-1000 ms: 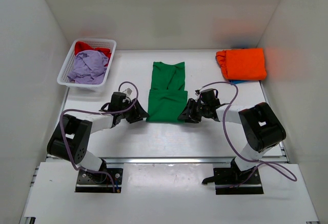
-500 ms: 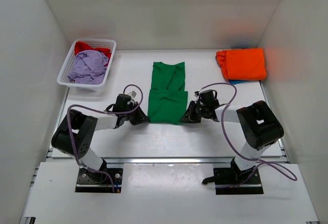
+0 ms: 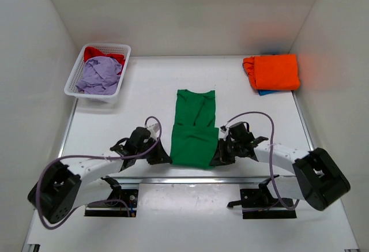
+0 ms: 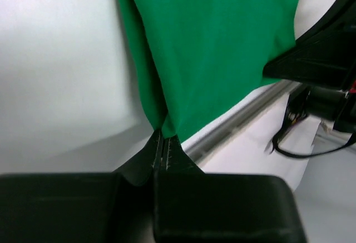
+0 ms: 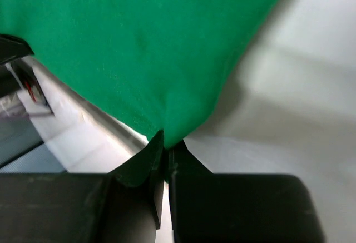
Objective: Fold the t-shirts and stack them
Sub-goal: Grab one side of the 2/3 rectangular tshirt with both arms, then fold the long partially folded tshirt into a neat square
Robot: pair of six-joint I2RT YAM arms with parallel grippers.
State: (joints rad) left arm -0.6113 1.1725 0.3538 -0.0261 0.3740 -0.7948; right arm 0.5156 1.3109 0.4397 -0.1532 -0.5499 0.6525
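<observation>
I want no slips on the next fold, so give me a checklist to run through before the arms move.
1. Left gripper: fingers shut on the near-left corner of the green t-shirt: ok.
2. Right gripper: fingers shut on the near-right corner: ok.
3. Both held corners level with each other, seen from above: ok.
4. Cloth smooth: not ok, there are creases in the far half.
5. Near hem fully on the table: cannot tell, it lies right at the near edge.
6. Orange t-shirt and basket apart from the green one: ok.
</observation>
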